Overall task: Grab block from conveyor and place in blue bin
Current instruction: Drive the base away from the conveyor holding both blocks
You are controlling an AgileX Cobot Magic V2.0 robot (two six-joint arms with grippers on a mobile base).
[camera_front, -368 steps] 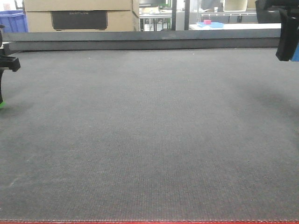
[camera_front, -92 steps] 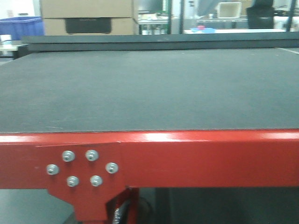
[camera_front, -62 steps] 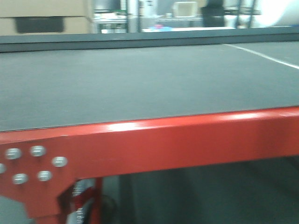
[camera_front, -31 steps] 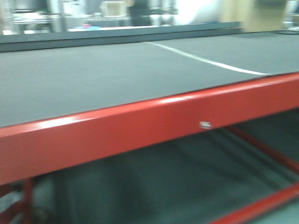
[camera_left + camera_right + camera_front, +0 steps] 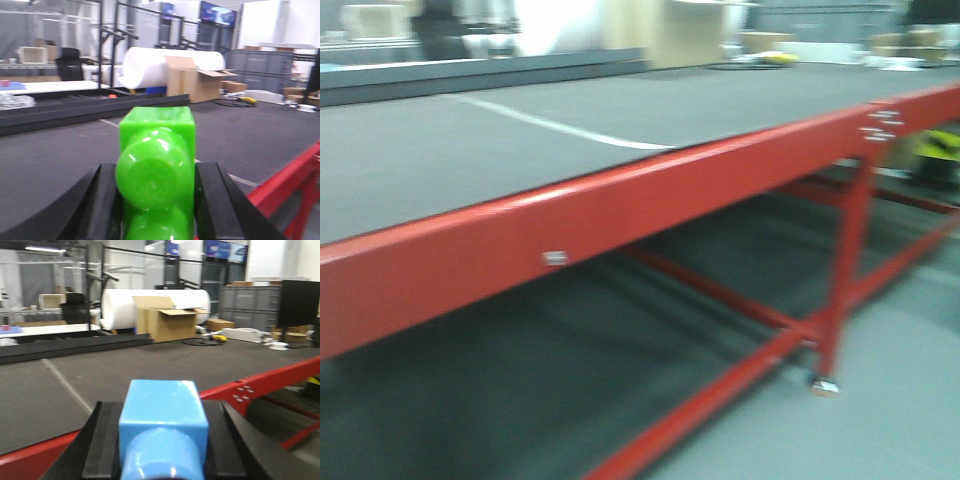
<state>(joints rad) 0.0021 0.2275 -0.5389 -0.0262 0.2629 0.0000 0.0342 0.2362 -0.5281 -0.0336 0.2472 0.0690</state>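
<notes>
- Left wrist view, nearest: the left gripper (image 5: 157,172) is pinching a green block (image 5: 157,132). Its black fingers (image 5: 105,200) press on both sides of the block, and the round studs face the camera.
- Right wrist view, nearest: the right gripper (image 5: 164,412) is clamped the same way on a blue block (image 5: 162,400), with one finger on each flank.
- Both blocks sit between the fingers and are held in front of the conveyor (image 5: 60,150), clear of the belt surface.
- Only the wrist views show the grippers and blocks. The front view, which is blurred, shows the conveyor (image 5: 440,170) from outside and lower down. It shows the red frame (image 5: 620,200) with its leg and cross-rails, and the floor (image 5: 900,400) beneath.
- A white line (image 5: 560,127) crosses the belt. It shows in the front view and the right wrist view, and more faintly in the left.
- Beyond the belt's far side stand an open cardboard box (image 5: 165,322) and a large white roll (image 5: 155,297), seen clearly in both wrist views.
</notes>
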